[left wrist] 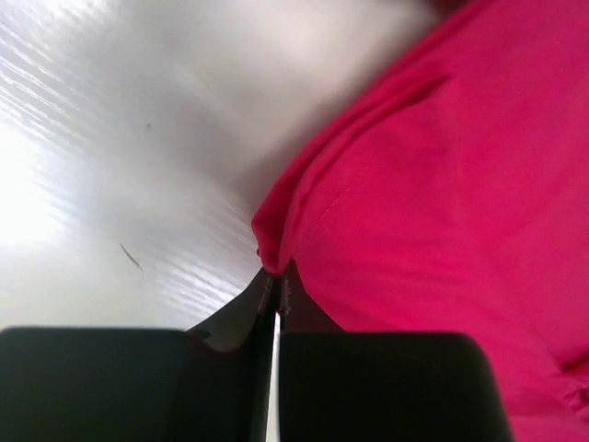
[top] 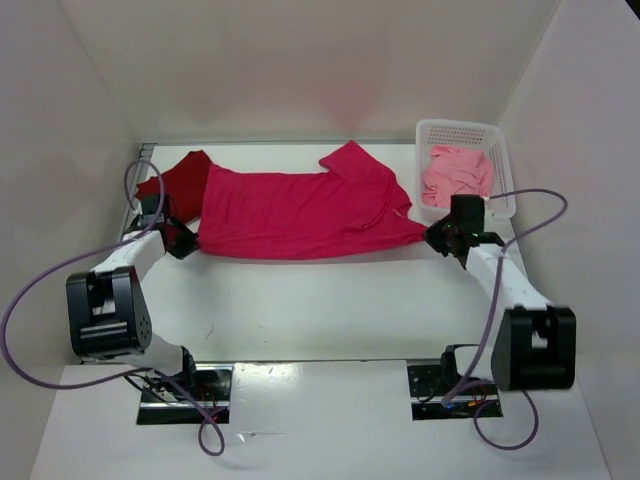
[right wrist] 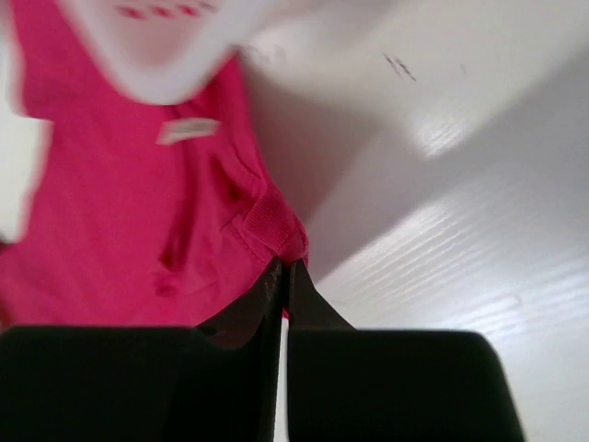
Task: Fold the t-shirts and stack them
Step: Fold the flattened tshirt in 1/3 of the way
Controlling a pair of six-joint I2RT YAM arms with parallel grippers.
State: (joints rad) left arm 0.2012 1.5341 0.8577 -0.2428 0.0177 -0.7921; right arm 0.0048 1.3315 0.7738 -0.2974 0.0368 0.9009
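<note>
Bright crimson t-shirt (top: pixel 300 210) is lying stretched out flat across the back half of the table (top: pixel 300 300), with its left end overlapping the dark red t-shirt (top: pixel 178 180). Left gripper (top: pixel 183 242) is pinching its near-left corner, fingers squeezed tight on the cloth. Right gripper (top: pixel 437 238) is clamping a ribbed edge at the near-right corner. Salmon pink t-shirt (top: pixel 455 175) is sitting bunched in the white basket (top: pixel 462 128), just beside the crimson one's right end. Bare tabletop is running wide along its near edge.
</note>
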